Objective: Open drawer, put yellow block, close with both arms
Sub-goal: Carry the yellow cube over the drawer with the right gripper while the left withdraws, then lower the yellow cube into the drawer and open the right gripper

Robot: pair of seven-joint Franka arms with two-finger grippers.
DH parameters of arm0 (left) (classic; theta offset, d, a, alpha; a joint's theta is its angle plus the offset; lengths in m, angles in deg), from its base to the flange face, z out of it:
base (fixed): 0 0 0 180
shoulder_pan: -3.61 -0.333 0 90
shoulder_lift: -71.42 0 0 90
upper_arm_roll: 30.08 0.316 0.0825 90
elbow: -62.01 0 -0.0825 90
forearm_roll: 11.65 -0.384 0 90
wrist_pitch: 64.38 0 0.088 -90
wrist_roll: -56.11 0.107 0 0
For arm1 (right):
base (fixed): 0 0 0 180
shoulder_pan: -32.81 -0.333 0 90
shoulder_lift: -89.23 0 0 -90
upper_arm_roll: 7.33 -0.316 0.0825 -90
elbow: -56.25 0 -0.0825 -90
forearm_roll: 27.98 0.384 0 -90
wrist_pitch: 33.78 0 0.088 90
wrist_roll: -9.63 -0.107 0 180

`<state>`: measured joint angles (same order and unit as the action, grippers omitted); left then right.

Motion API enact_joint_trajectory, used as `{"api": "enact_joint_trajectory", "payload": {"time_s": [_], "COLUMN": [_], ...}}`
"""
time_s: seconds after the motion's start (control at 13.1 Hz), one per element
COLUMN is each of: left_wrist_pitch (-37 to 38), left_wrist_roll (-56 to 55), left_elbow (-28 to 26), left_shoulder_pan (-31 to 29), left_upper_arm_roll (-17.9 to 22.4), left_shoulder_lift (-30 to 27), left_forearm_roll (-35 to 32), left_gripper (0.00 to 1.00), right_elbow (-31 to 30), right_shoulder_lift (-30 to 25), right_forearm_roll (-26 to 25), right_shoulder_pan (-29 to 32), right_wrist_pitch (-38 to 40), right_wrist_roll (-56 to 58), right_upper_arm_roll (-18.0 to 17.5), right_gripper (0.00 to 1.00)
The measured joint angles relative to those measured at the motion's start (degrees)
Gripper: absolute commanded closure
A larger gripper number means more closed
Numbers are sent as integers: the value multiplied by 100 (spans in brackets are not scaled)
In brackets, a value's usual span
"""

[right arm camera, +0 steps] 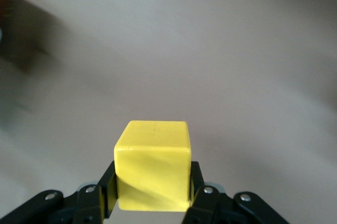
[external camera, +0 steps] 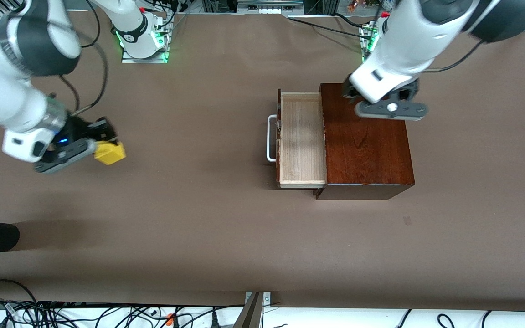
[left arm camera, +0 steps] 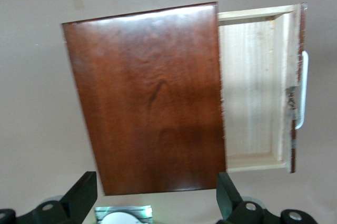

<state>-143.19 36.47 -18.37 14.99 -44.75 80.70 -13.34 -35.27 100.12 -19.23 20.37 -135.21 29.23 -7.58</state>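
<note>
at the right arm's end of the desk, the right gripper hangs above the brown surface with its fingers clenched on the yellow block; the right wrist view shows the cube pinched squarely between the two black pads, with only blurred desk past it. well apart from the block, toward the left arm's end, stands the glossy dark mahogany box, and its drawer is pulled out toward the right arm's end, the pale wooden tray bare inside. the white bar handle sits on the drawer's front, facing the right arm's end of the desk. the left gripper hovers over the top of the box, near the edge closest to the robots' bases; the left wrist view looks straight down on the box lid and the open tray, and the two fingers stand wide apart, released and holding nothing.
</note>
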Motion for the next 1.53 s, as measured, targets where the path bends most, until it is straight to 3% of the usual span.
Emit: {"api": "enact_joint_trajectory", "payload": {"time_s": [0.15, 0.31, 0.61, 1.15, 1.53], "left_wrist_pitch": [109, 134, 130, -220, -327], "left_wrist_roll": [743, 1461, 2271, 2345, 2319], "left_elbow": [-113, -192, -300, -614, -628], "left_shoulder_pan": [-341, -507, -560, -556, -567], "left_upper_arm_roll": [148, 669, 1475, 1554, 1563], "left_shoulder_lift": [-222, -324, -358, -431, -437], "left_forearm_roll": [1, 39, 92, 93, 93], "left_gripper": [0, 0, 0, 0, 0], "right_elbow": [232, 572, 1479, 1771, 2051], "right_shoulder_lift": [147, 481, 1206, 2035, 2692], "right_forearm_roll": [27, 63, 23, -1020, -1559], "right_shoulder_pan": [-268, -638, -1729, -3345, -3865], "right_wrist_pitch": [34, 9, -5, -1012, -1236], "right_wrist_roll": [5, 12, -52, -454, -462], "right_upper_arm_roll": [-320, -564, -657, -662, -649], "right_gripper": [100, 100, 100, 100, 100]}}
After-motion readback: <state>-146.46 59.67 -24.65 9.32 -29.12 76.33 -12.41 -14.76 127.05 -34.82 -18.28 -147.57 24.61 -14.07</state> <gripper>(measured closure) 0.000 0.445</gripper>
